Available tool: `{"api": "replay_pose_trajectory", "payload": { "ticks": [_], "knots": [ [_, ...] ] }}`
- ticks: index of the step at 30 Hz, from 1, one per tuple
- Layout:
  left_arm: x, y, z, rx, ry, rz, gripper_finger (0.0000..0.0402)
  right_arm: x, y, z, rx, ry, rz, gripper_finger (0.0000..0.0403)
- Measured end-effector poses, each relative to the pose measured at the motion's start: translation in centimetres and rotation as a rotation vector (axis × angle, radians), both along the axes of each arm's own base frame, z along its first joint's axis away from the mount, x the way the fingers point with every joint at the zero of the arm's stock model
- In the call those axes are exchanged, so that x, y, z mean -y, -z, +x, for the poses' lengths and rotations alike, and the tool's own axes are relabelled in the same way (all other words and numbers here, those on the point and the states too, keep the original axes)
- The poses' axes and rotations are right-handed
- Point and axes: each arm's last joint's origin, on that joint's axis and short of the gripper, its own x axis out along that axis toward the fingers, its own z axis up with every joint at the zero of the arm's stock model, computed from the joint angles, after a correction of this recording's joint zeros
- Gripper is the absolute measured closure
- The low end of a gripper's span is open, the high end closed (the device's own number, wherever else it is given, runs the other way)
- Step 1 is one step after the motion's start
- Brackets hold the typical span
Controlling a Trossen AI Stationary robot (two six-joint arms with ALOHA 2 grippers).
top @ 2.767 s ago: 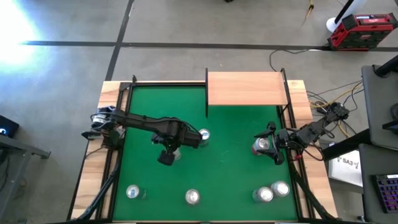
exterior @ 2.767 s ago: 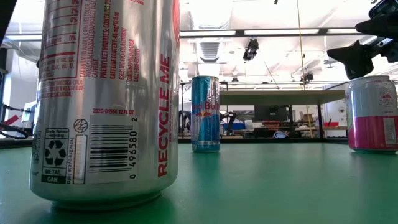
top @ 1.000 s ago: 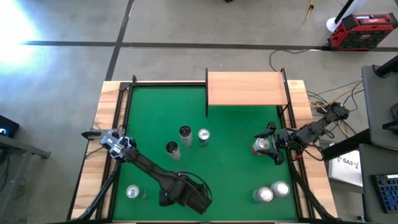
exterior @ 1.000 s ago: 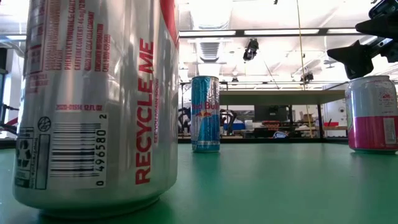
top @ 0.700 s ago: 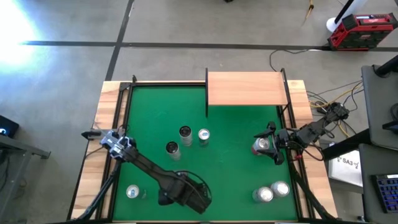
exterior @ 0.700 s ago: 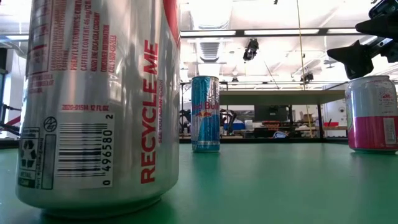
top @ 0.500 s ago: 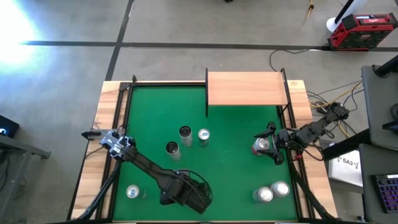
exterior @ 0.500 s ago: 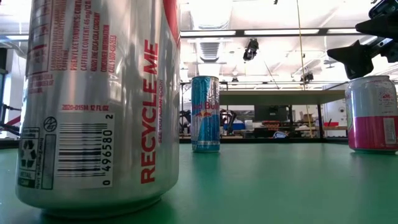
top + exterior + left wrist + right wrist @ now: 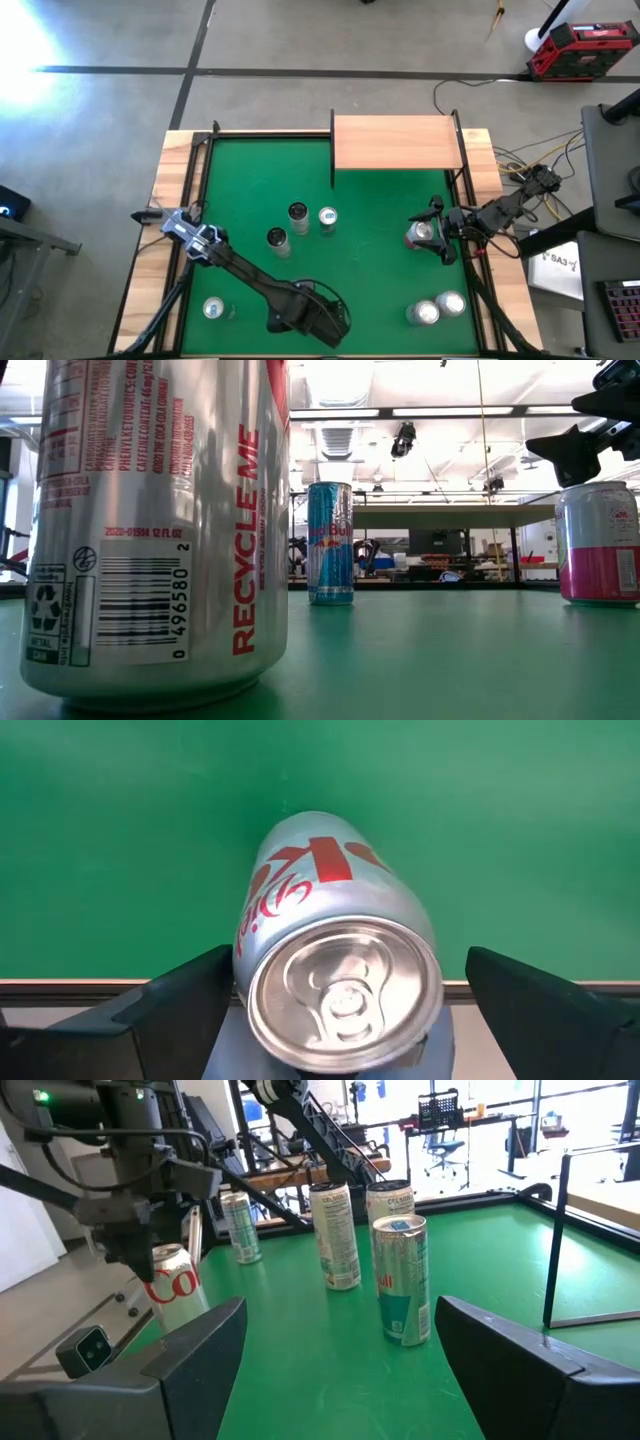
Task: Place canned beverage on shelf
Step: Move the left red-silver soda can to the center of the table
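Note:
A silver can with red lettering stands upright on the green felt close to the table's near edge, and it fills the left of the low view. My left gripper points down over it, open, with one finger on each side of the can's top. The pale-wood shelf stands on black posts at the far right. My right gripper waits level at the right edge, open, above a pink and white can. My left gripper comes down from above with the can upright between its fingers. One finger lies against the can's upper side wall, while the other finger stands a little off it. The can's base rests on the felt.
Three cans stand mid-table, one of them a blue and silver can. Another can stands at the near left and two at the near right. Wooden rims border the felt.
My left gripper has sunk a little over the silver can and shifted far toward the table's near edge. The can has turned a little where it stands, its barcode moving leftward in the low view.

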Motion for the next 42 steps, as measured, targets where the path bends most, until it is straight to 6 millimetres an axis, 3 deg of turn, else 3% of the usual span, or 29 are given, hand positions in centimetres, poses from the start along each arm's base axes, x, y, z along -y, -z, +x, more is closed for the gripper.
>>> {"api": "replay_pose_trajectory", "payload": {
  "ticks": [10, 22, 26, 32, 42],
  "knots": [
    [0.3, 1.7, 0.3, -0.072, -0.010, -0.018, 0.0028, 0.0, 0.0, 0.0, 0.000, 0.000, 0.000, 0.0087],
    [0.3, 1.9, 0.0, -0.094, -0.014, 0.004, 0.0115, 0.0, 0.0, 0.0, 0.000, 0.000, 0.000, 0.0087],
    [0.3, 1.9, -0.1, -0.099, -0.002, 0.009, 0.0116, 0.0, 0.0, 0.0, 0.000, 0.000, 0.000, 0.0087],
    [-0.4, 1.9, 0.3, -0.081, 0.168, 0.028, 0.0116, 0.0, 0.0, 0.0, 0.000, 0.000, 0.000, 0.0087],
    [-3.7, 1.8, 2.2, -0.029, 0.574, 0.079, 0.0116, 0.0, 0.0, 0.0, 0.000, 0.000, 0.001, 0.0087]
  ]
}}
